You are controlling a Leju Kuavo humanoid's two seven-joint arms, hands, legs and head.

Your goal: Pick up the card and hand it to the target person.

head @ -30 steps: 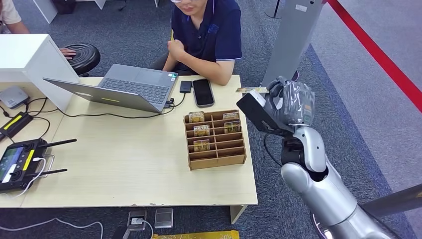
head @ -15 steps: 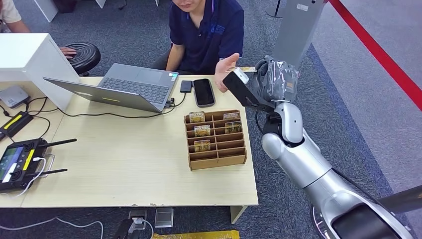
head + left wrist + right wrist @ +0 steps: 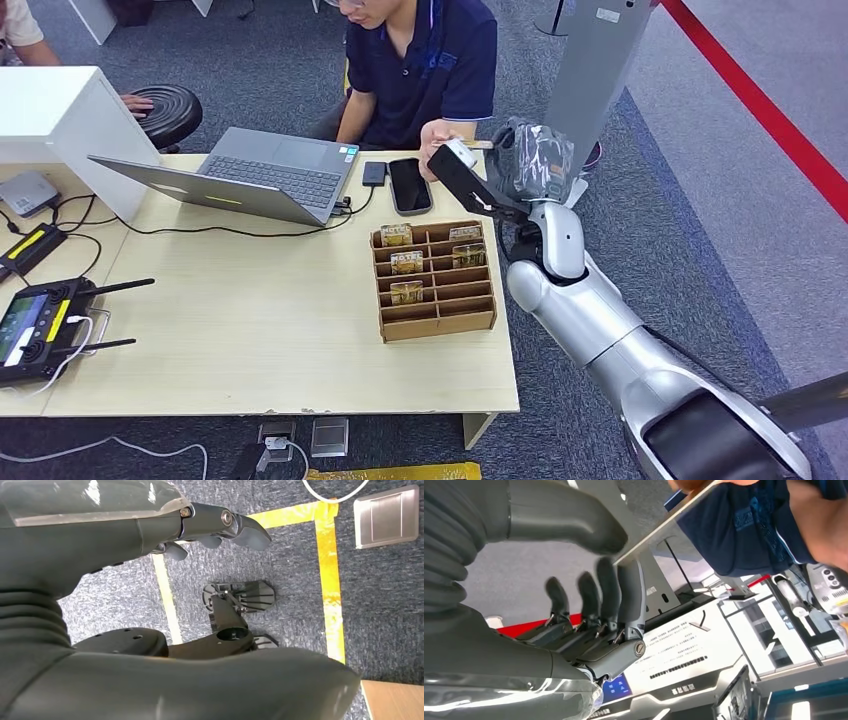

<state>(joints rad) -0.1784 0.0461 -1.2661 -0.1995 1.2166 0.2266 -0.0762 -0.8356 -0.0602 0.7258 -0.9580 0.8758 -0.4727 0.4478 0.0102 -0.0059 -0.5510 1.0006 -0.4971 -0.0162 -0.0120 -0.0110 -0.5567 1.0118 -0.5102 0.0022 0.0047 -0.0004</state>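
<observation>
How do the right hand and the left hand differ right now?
The right hand is raised toward the person and is letting go of the card between its thumb and a finger, while the left hand hangs down over the carpet and holds nothing. The person's hand touches the card's far end; nothing touches the left hand. Both have a grey ribbed cover and dark fingers.

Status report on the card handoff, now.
Right hand is letting go of the card, held out to the person's hand, which grips its far end. Left hand hangs over the floor, holding nothing. Nothing in the way.
</observation>
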